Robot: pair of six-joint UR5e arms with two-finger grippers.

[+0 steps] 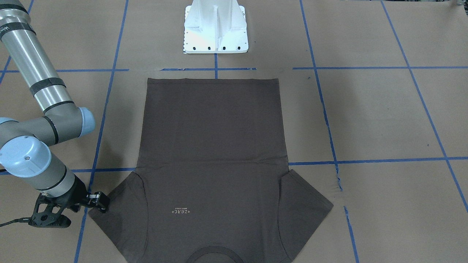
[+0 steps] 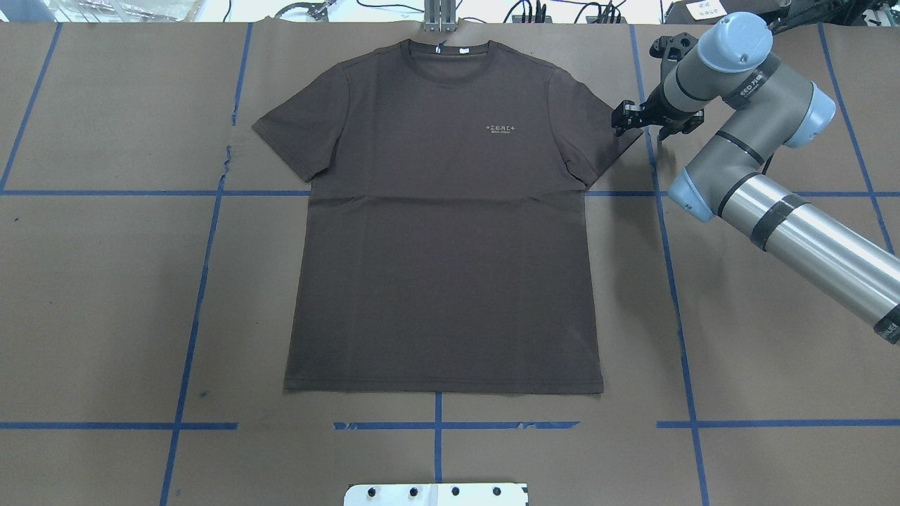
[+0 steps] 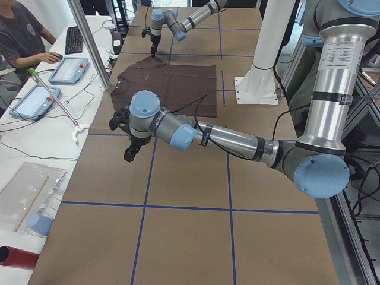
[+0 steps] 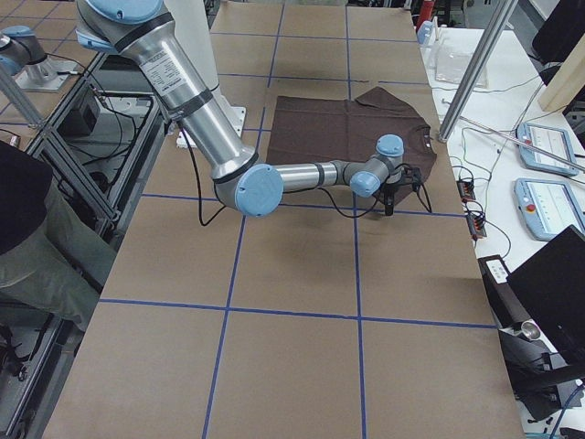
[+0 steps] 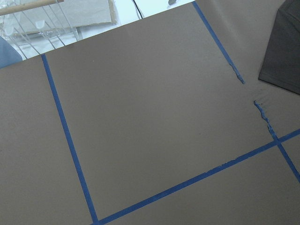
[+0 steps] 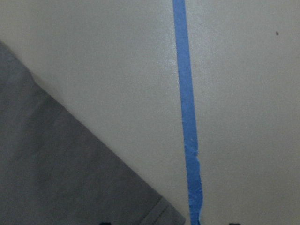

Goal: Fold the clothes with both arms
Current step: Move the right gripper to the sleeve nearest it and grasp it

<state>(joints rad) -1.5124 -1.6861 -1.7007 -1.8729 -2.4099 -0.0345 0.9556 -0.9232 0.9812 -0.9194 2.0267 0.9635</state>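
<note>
The T-shirt (image 2: 443, 246) lies flat and front-up in the middle of the table (image 2: 773, 351), sleeves spread to either side. Its long axis runs straight out from the robot. The hem (image 2: 443, 390) is nearest the white pedestal base (image 1: 215, 33), and the collar (image 2: 448, 60) points away, toward the far edge. The chest logo (image 2: 500, 128) faces up. The right gripper (image 2: 626, 118) points down at the outer corner of the sleeve (image 2: 598, 133) on the robot's right side. In the right wrist view that sleeve corner (image 6: 173, 216) lies between two dark fingertips at the bottom edge. The jaws are therefore spread, and nothing is pinched. Contact with the cloth cannot be determined. A blue tape line (image 6: 185, 93) runs just beside the corner. The left gripper (image 3: 129, 153) hangs over bare table paper, apart from the opposite sleeve (image 5: 283, 51), which appears only at the upper right edge of its wrist view. It shows only in the left side view, so the state of its jaws cannot be judged.
</note>
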